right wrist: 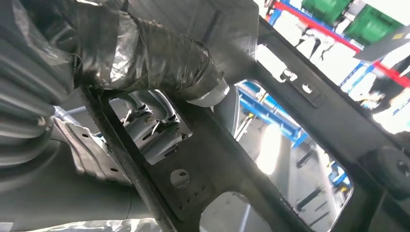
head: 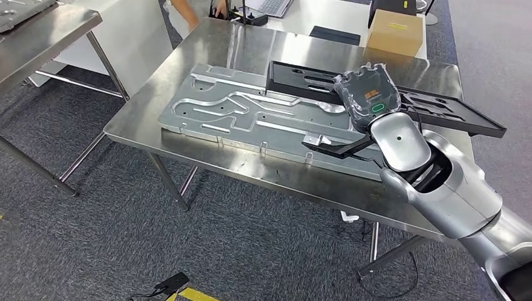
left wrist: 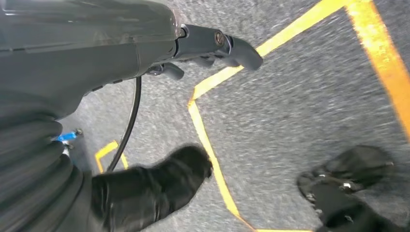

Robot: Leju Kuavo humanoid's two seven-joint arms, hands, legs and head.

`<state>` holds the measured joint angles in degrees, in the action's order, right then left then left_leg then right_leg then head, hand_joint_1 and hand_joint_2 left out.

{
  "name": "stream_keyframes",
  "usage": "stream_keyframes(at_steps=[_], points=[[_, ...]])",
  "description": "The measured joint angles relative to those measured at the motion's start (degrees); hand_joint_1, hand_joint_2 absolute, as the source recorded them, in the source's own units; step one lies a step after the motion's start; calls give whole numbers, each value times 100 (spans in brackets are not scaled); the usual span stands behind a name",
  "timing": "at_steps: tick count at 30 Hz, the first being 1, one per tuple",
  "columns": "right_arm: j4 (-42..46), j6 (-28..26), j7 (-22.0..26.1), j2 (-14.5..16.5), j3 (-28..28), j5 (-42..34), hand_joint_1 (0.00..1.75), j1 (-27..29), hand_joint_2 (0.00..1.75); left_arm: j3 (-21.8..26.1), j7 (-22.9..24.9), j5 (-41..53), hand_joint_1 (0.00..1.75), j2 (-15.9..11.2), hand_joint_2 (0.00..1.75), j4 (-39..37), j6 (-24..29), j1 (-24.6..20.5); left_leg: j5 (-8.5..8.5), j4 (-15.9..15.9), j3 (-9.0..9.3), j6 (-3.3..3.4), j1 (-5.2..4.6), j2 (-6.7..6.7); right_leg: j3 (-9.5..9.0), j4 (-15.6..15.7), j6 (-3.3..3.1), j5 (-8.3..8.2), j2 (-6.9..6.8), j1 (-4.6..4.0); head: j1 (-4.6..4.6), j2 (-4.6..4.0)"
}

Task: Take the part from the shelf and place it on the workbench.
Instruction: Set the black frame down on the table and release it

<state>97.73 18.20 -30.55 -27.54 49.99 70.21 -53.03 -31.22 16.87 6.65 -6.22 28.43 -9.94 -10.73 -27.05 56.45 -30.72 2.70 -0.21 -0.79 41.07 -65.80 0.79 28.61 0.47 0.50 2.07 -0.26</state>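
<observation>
I had the right hand [head: 367,94] out over the steel surface [head: 251,44], wrapped in clear plastic film, gripping the black part [head: 452,113]. The part was a long flat black frame with cut-out openings. It ran out from under the hand both ways, one end toward the far left of the hand, the other off past the surface's right edge. It looked held just above or on the big silver stamped metal panel [head: 251,113], which lay flat on the surface right under and left of the hand; contact I could not tell. In the right wrist view the thumb [right wrist: 159,58] pressed on top of the part [right wrist: 217,159] with the lighter fingers [right wrist: 154,125] curled beneath it, seen through a cut-out.

The left hand [left wrist: 212,46] hung down at my side over grey carpet [left wrist: 300,111] with yellow tape lines [left wrist: 208,145]. Its fingers were held out, only slightly bent, nothing in them.

Beyond the right hand sat a cardboard box [head: 395,31] and a flat black item [head: 335,34] on a white table. A person's arm [head: 188,9] showed at the far edge. A second steel table [head: 44,31] stood well off to the left.
</observation>
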Motion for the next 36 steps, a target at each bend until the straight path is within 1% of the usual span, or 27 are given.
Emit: stream_keyframes(at_steps=[1,2,3,4,6,7,8,10,11,12,13,14,16,18,21,22,23,24,26,27,28,29,30,32,33,34,36], points=[[-40,-53,-2,6,7,16,175,4,175,-4,-23,-9,0,3,175,-1,0,1,-77,14,80,-16,-7,-12,-63,368,-32,-365,4,-22,4,0],[-87,-102,-1,19,16,37,175,10,175,-8,-43,-17,0,7,175,-1,1,-3,-150,14,137,-43,-8,-23,-128,640,-66,-637,8,-49,2,0],[-133,-142,4,33,26,57,175,17,175,-11,-61,-25,0,10,175,-1,0,-6,-197,21,189,-79,-3,-32,-178,805,-102,-808,12,-79,-2,0],[-176,-176,9,54,34,79,175,21,175,-15,-75,-31,0,12,175,-1,-2,-12,-220,37,242,-120,2,-39,-227,871,-136,-841,16,-104,-3,0],[-234,-220,15,102,41,120,175,17,175,-15,-86,-37,0,8,175,-1,-4,-21,-215,143,270,-187,21,-31,-387,932,-200,-803,13,-101,-10,0],[-262,-241,16,128,46,143,175,5,175,-15,-93,-40,0,9,175,-1,-6,-28,-213,314,202,-217,27,-21,-469,961,-232,-775,7,-87,-2,0],[-293,-258,21,154,55,177,175,-6,175,-16,-102,-47,0,9,175,-1,-6,-36,-249,578,58,-244,37,-13,-543,983,-258,-742,1,-74,3,0],[-371,-283,43,200,94,273,175,-12,175,-19,-121,-60,0,10,175,-3,-7,-35,-459,1233,-405,-304,64,-2,-638,991,-290,-648,-10,-54,13,0],[-419,-290,54,226,120,328,175,0,175,-20,-128,-64,0,4,175,-8,-7,-23,-593,1471,-636,-332,83,1,-680,988,-286,-599,-8,-44,10,0],[-471,-293,63,253,146,373,175,17,175,-20,-134,-64,0,-3,175,-16,-7,-6,-668,1566,-806,-364,104,6,-727,982,-271,-547,-3,-30,10,0],[-530,-298,67,282,172,409,175,37,175,-21,-142,-64,0,-13,175,-29,-7,9,-628,1487,-889,-398,125,13,-782,971,-246,-491,3,-10,12,0],[-592,-308,68,307,191,438,175,54,175,-21,-153,-64,0,-23,175,-42,-7,19,-454,1244,-884,-432,147,24,-843,953,-213,-429,8,15,10,0],[-726,-361,75,366,221,484,175,75,175,-25,-188,-70,0,-35,175,-67,-9,31,123,529,-756,-501,192,54,-942,889,-124,-284,11,51,26,0],[-846,-431,101,428,238,509,175,85,175,-30,-225,-86,0,-38,175,-87,-18,33,411,140,-686,-447,193,73,-958,857,-33,-182,20,43,52,0],[-987,-480,148,494,247,516,175,135,175,-32,-253,-106,0,-42,175,-103,-21,33,392,116,-638,-261,174,53,-968,816,77,-141,24,50,61,0],[-1028,-490,162,511,249,517,175,152,175,-32,-257,-111,0,-43,175,-105,-19,31,369,106,-587,-216,172,44,-920,678,96,-143,12,65,58,0],[-1071,-497,182,530,249,517,175,163,175,-32,-261,-115,0,-43,175,-107,-15,27,344,100,-524,-177,165,30,-794,444,106,-129,-3,73,54,0],[-1117,-497,208,542,250,517,175,180,175,-32,-263,-119,0,-43,175,-109,-10,22,308,93,-465,-146,157,18,-587,109,108,-89,-17,72,49,0],[-1233,-479,269,568,262,522,175,245,175,-32,-264,-125,0,-43,175,-122,-1,20,210,92,-352,-109,130,-9,-82,-547,100,151,-25,58,45,0],[-1295,-459,305,585,275,526,175,303,175,-32,-263,-129,0,-43,175,-132,4,24,156,92,-284,-99,111,-22,117,-711,84,293,-25,50,46,0],[-1358,-434,340,607,292,531,175,371,175,-32,-263,-135,0,-43,175,-141,12,27,95,92,-204,-91,88,-36,238,-707,58,367,-25,40,46,0],[-1423,-409,375,635,313,534,175,438,175,-32,-263,-146,0,-43,175,-148,19,29,33,92,-118,-85,65,-48,271,-535,18,307,-24,24,45,0],[-1487,-390,407,669,337,535,175,500,175,-32,-265,-169,0,-43,175,-151,24,30,-32,93,-30,-82,43,-56,233,-229,-34,86,-23,-1,45,0],[-1626,-372,457,739,387,538,175,603,175,-32,-280,-244,0,-32,175,-156,26,32,-174,103,94,-102,13,-72,105,470,-157,-640,-8,-74,53,0],[-1690,-368,473,775,409,539,131,651,131,-32,-288,-284,0,-27,175,-160,25,29,-236,107,133,-127,11,-78,49,685,-198,-908,2,-109,56,0],[-1747,-359,483,809,425,540,87,695,87,-32,-299,-319,0,-21,175,-164,25,26,-278,115,162,-159,17,-84,14,796,-231,-1052,11,-137,51,0],[-1833,-336,491,887,438,541,0,748,0,-32,-315,-379,0,-28,175,-169,29,14,-303,157,188,-219,26,-77,-69,830,-264,-1029,18,-146,32,0]])
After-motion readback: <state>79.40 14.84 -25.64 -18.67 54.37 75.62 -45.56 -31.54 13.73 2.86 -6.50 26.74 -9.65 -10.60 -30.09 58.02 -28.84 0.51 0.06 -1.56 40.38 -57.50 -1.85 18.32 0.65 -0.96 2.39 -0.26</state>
